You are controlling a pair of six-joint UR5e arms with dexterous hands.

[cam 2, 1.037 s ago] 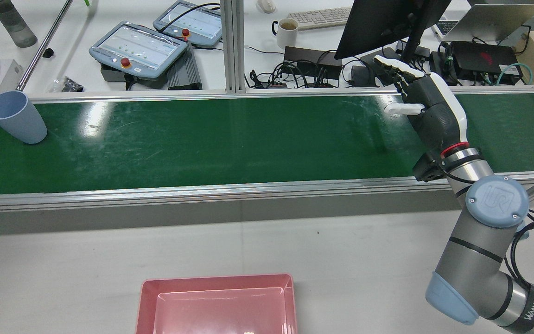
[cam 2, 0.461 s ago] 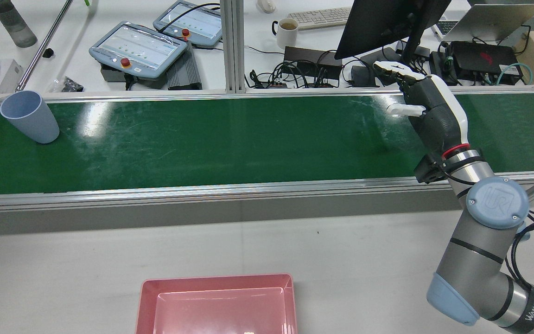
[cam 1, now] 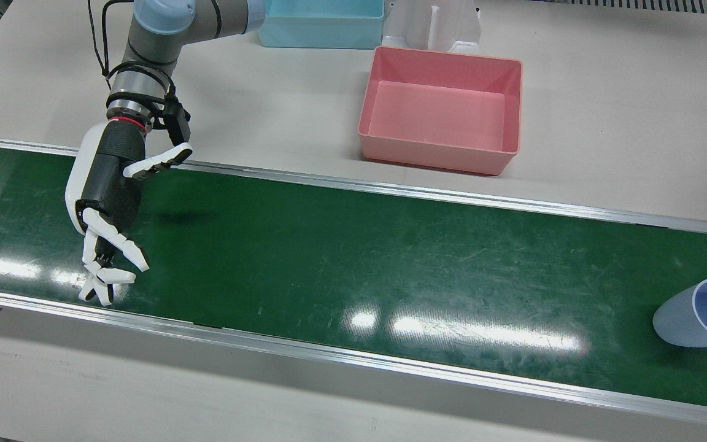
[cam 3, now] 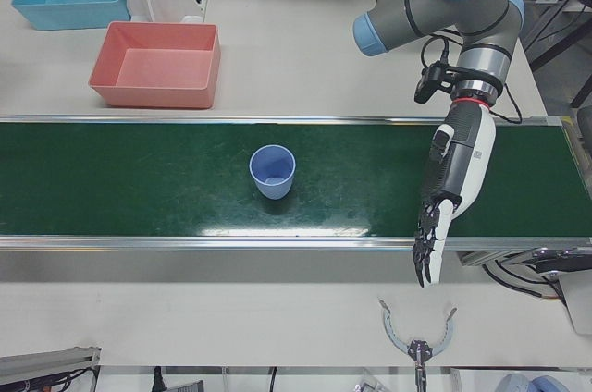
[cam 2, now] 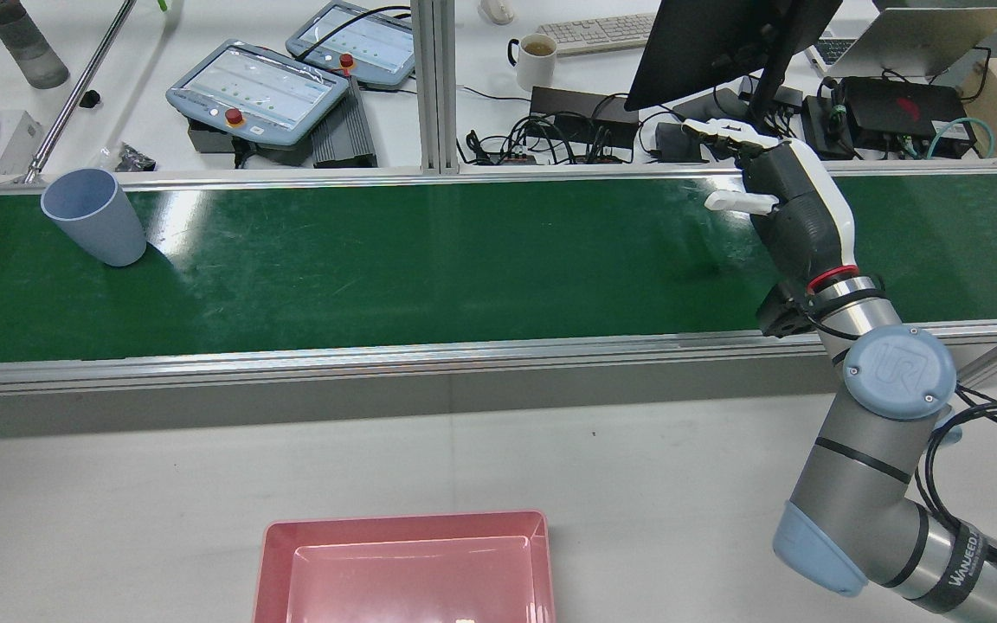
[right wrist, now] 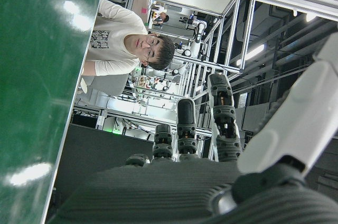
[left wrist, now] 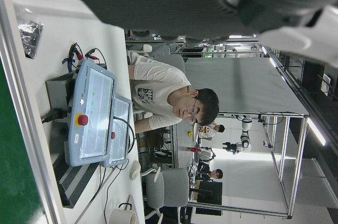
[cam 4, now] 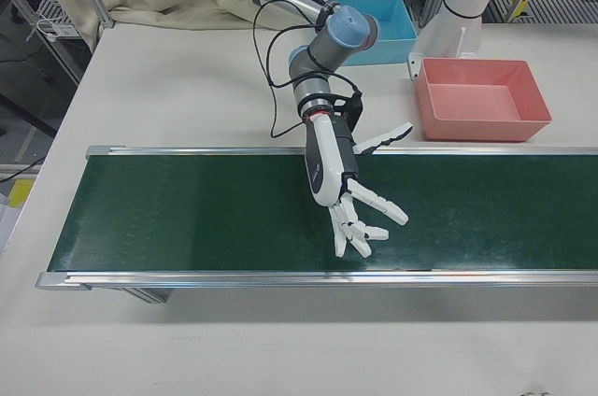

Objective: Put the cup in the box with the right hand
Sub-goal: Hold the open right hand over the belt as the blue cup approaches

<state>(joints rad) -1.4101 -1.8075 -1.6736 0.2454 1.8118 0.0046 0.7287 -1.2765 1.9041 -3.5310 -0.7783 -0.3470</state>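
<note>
Cup [cam 2: 93, 216]: pale blue, standing upright on the green belt [cam 2: 429, 260], mouth up, base down, long axis vertical. In the rear view it sits at the belt's far left end, close to the far rail. The left-front view looks down into its open rim [cam 3: 273, 171]; nothing inside.

Right hand [cam 2: 788, 208]: held above the belt at the opposite end, well apart from the cup. Fingers [cam 1: 105, 270] spread wide and extended toward the operators' side, thumb splayed off to one side. Holds nothing.

Left hand [cam 3: 453, 179]: over the belt's edge in the left-front view, fingers stretched straight out past the rail, apart, empty. Near the cup but not touching.

Pink box [cam 1: 442, 110]: on the desk [cam 1: 605, 123] on the robot's side of the belt, open top, empty. A blue bin [cam 1: 323, 24] sits beyond it.

A seated person [right wrist: 132, 44] shows in the hand views.
</note>
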